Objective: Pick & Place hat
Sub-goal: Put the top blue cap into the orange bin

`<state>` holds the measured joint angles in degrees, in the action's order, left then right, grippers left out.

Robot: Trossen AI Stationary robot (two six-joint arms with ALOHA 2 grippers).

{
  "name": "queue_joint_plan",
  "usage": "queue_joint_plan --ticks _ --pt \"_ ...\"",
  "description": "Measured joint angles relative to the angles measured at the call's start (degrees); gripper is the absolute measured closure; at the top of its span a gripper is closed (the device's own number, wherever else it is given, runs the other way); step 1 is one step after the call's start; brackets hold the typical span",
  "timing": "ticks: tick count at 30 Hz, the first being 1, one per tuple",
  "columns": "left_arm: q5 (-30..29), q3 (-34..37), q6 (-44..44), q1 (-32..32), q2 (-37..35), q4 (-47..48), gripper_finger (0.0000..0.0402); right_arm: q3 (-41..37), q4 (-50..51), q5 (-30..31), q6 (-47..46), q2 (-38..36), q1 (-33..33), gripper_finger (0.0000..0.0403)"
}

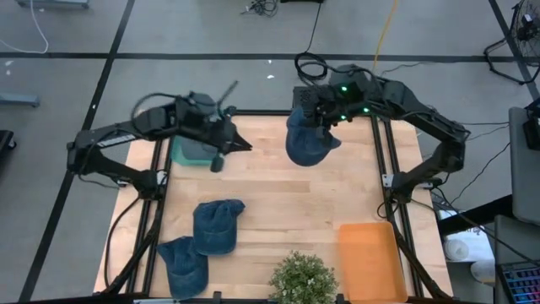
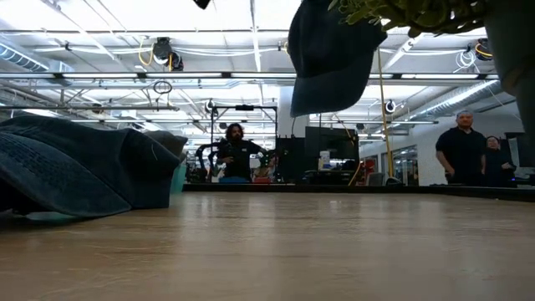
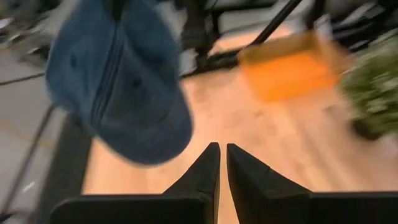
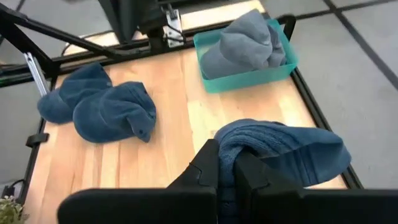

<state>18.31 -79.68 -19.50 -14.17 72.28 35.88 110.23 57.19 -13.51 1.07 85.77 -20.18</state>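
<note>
My right gripper [image 1: 323, 127] is shut on a blue hat [image 1: 305, 143] and holds it high over the table's far middle. The low view shows that hat [image 2: 330, 54] hanging well above the wood. My left gripper [image 1: 245, 146] hovers at the far left beside a teal bin [image 1: 190, 154]. Its fingers [image 3: 205, 165] are shut with nothing between them. A grey-blue hat [image 4: 245, 43] lies inside the bin. Two more blue hats [image 1: 218, 224] [image 1: 181, 263] rest on the table at the near left, touching each other. My right gripper pinches a bunched fold of the hat's cloth [image 4: 239, 144] between its two fingers. The fingers slant down from the table's far right. The hat hangs below and ahead of them, clear of the table, with its broad part [image 4: 311, 160] spread to one side.
An orange tray [image 1: 369, 257] lies at the near right and a potted plant [image 1: 302, 279] stands at the near edge. The dark frame rails [image 1: 384, 169] run along both sides of the table. People stand in the room beyond the table [image 2: 460, 150].
</note>
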Motion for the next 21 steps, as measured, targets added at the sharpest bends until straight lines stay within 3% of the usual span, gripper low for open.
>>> queue_joint_plan --ticks 4,7,21 --pt "12.2 0.0 -0.31 -4.37 -2.27 0.84 0.0366 3.76 2.62 -0.03 0.58 3.8 0.57 0.0403" --pt "17.49 0.0 -2.06 -7.4 -3.79 2.33 0.0366 6.18 3.44 -0.12 0.68 6.21 1.59 0.0403" --pt "18.71 0.0 2.08 -19.14 -6.87 3.28 0.0366 12.97 5.55 -0.01 0.62 11.13 8.6 0.0403"
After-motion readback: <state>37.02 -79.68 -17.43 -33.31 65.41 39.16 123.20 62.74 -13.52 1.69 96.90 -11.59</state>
